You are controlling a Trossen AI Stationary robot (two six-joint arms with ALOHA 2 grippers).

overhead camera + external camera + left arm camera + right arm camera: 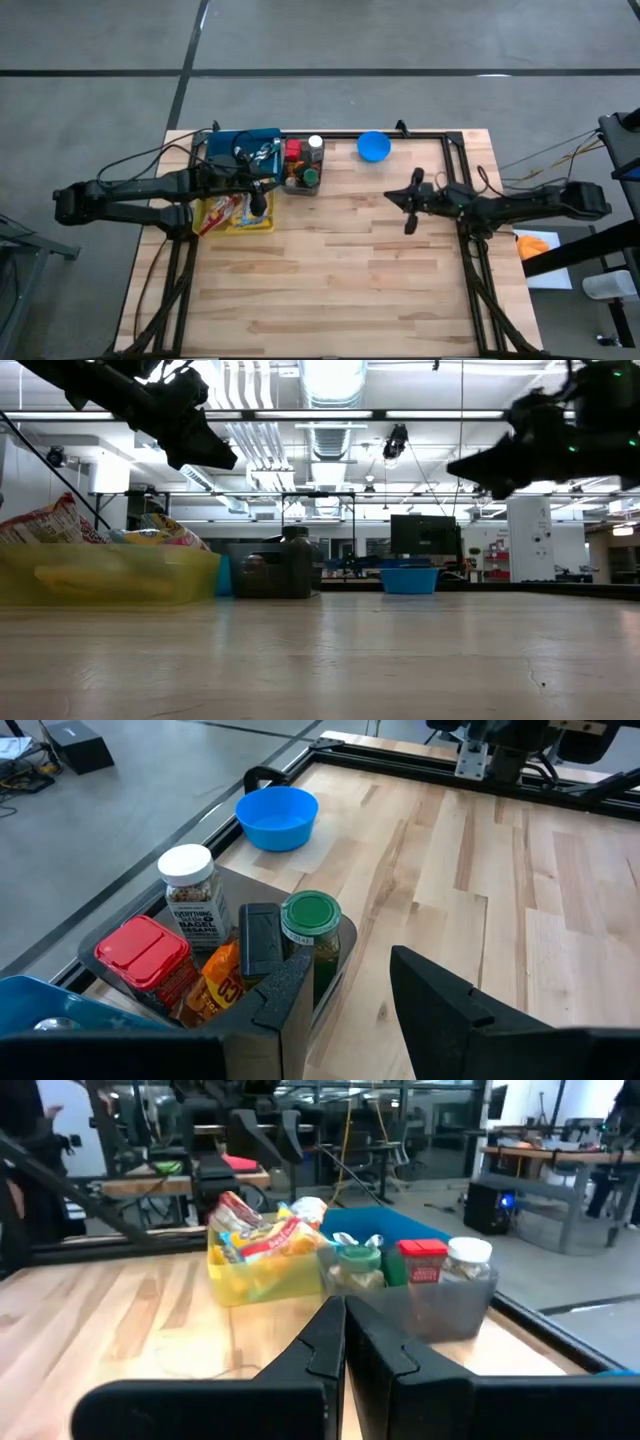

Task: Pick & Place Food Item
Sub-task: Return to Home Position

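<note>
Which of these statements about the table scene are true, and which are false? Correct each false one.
1. The blue bowl stands on the table, apart from the bins. True.
2. The right claw grips a spoon. False: it is shut and holds nothing.
3. The green-lidded jar stands in the grey bin. True.
4. The yellow bin is empty. False: it holds snack packets.
5. The left claw is shut. False: its fingers are apart, so it is open.
</note>
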